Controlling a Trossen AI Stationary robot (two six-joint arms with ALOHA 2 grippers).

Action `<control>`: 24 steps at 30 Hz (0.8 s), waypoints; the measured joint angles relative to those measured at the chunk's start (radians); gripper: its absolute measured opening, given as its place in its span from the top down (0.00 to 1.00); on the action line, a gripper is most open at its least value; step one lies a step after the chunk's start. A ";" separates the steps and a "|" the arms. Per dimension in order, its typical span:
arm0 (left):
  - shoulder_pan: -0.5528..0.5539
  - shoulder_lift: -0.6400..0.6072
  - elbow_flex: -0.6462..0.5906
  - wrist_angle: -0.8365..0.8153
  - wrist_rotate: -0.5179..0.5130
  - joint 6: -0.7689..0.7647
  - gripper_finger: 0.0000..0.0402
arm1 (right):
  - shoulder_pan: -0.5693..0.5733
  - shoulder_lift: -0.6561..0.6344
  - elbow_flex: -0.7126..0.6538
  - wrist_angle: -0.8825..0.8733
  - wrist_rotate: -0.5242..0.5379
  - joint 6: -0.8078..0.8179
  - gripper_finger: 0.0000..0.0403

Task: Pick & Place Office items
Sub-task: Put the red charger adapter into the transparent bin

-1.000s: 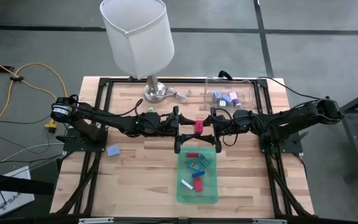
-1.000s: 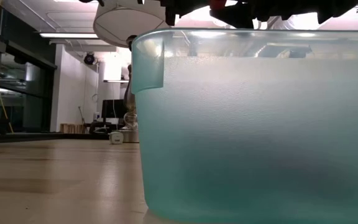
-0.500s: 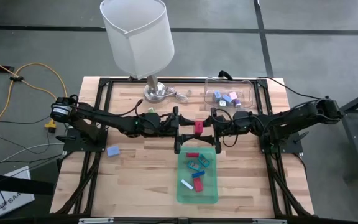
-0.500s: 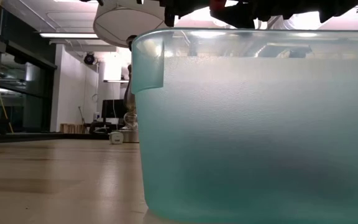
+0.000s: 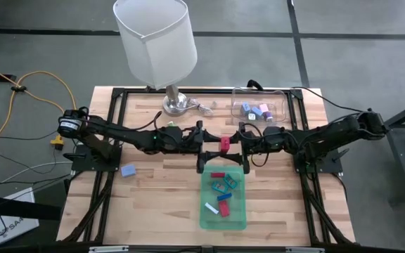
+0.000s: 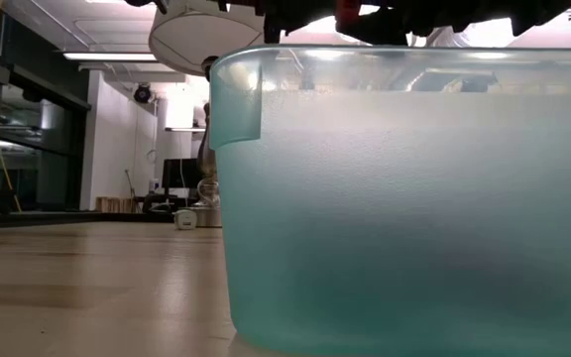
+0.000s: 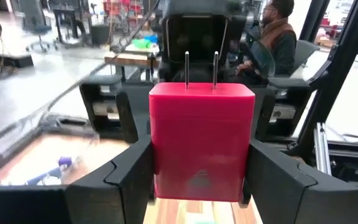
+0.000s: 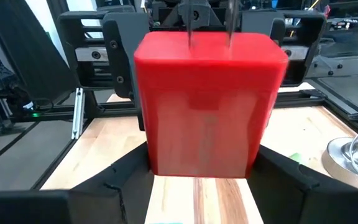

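Right, the left gripper (image 5: 209, 145) pinches and the right gripper's open fingers surround the red block (image 5: 225, 144) above the tray (image 5: 239, 219); it looks light, rigid and smooth, best gripped on flat sides.

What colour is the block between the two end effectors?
Red block; shows best in the left wrist view.

Overhead looks down; wrist cameras face each other across red block (image 7: 201, 144).

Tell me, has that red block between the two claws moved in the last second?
No. In the high view the red block sits at the same spot just beyond the green tray, between the left claw and the right claw.
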 joint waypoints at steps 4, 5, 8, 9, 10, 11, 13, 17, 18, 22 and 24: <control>0.000 0.001 -0.003 0.001 0.002 0.000 0.47 | 0.000 0.000 0.002 -0.003 0.000 -0.006 0.38; 0.000 0.001 -0.003 0.002 0.002 0.002 0.47 | 0.000 0.000 0.002 -0.004 -0.001 -0.005 0.37; 0.000 0.001 -0.003 0.002 0.002 0.002 0.47 | 0.000 0.000 0.002 -0.006 -0.002 -0.005 0.33; 0.000 0.001 -0.003 0.003 0.001 0.002 0.47 | 0.000 0.000 0.002 -0.007 -0.002 -0.005 0.33; 0.000 0.001 -0.003 0.007 0.001 0.002 0.47 | 0.000 0.000 0.002 -0.006 -0.002 -0.006 0.32; 0.000 0.001 -0.003 0.010 0.002 0.005 0.47 | 0.000 0.000 0.002 -0.005 -0.002 -0.006 0.32; 0.000 0.001 -0.003 0.014 0.002 0.019 0.47 | 0.000 0.000 0.002 -0.006 -0.002 -0.006 0.32; 0.000 0.001 -0.003 0.025 0.005 0.021 0.47 | -0.001 0.000 0.003 -0.007 0.003 -0.007 0.32; 0.000 0.001 -0.003 0.028 0.006 0.021 0.47 | -0.001 0.000 0.003 -0.007 0.006 -0.007 0.32; -0.001 0.002 -0.002 0.060 0.006 0.026 0.47 | -0.001 0.000 0.003 -0.011 0.006 -0.007 0.33; -0.001 0.001 -0.001 0.068 0.006 0.043 0.47 | -0.001 0.001 0.003 -0.011 0.005 -0.007 0.33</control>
